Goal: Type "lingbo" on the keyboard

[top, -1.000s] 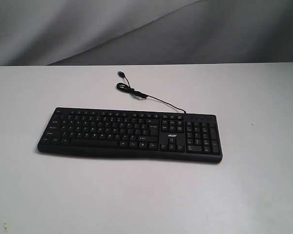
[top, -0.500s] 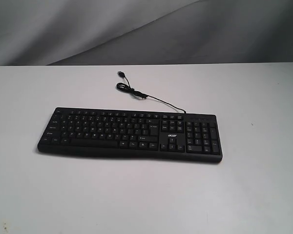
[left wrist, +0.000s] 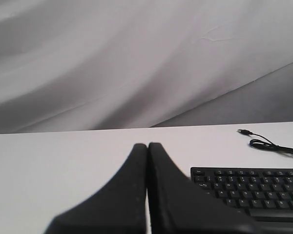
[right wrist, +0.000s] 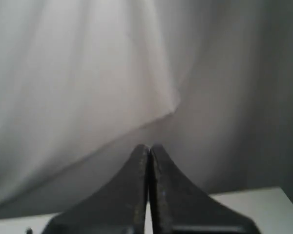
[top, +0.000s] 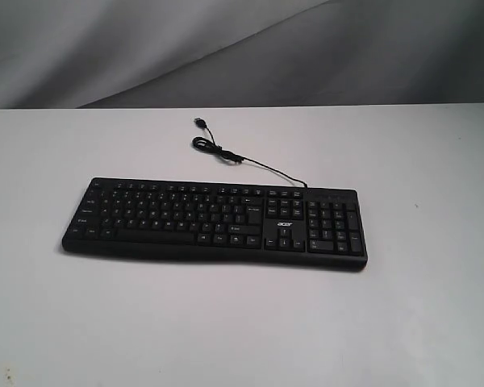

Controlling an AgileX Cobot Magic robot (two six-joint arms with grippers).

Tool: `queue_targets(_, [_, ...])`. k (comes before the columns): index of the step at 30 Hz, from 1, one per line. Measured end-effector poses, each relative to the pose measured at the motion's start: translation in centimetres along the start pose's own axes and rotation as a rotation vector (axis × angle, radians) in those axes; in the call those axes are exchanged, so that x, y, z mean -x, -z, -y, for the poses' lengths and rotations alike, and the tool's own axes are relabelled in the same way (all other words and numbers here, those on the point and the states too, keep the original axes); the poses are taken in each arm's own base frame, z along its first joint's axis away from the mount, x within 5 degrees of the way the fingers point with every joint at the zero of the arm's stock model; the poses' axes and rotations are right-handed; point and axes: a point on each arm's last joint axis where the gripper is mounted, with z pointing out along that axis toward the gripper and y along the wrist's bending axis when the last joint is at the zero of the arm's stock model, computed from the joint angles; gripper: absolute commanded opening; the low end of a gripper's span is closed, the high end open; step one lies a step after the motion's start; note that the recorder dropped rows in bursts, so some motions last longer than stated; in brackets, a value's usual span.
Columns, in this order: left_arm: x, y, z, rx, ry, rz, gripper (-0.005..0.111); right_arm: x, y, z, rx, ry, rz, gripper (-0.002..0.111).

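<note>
The long black keyboard (top: 214,222) lies flat on the white table, its number pad to the right and a white logo between the key blocks. Its thin black cable (top: 226,153) curls away toward the back. Neither gripper shows in the exterior view. In the left wrist view my left gripper (left wrist: 147,145) is shut with nothing between its fingers, and a corner of the keyboard (left wrist: 254,187) lies beside it. My right gripper (right wrist: 149,147) is shut too, empty, facing the grey backdrop above the table edge.
The white table (top: 242,322) spreads around the keyboard on every side. A grey draped cloth backdrop (top: 242,48) hangs behind the table's far edge. The cable's plug (top: 199,122) rests on the table behind the keyboard.
</note>
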Motion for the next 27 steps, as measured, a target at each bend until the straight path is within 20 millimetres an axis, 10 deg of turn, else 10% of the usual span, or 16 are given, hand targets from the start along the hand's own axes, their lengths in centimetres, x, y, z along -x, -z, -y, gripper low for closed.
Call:
queue_targets(6, [0.0,0.0,0.0,0.000,0.000,0.000,0.001,-4.2,-11.1,-0.8,0.013,0.203,-0.391,0.000])
queue_targets(12, [0.0,0.0,0.0,0.000,0.000,0.000,0.001,-13.7,-18.6,-7.6,0.436,0.432,-0.741,0.000])
queue_targets(18, [0.0,0.0,0.0,0.000,0.000,0.000,0.001,-21.1,-19.9,-15.9,0.949,0.503,-0.794,0.000])
queue_targets(27, [0.0,0.0,0.0,0.000,0.000,0.000,0.001,-26.6,-16.5,-25.6,1.169,0.740,-0.717,0.000])
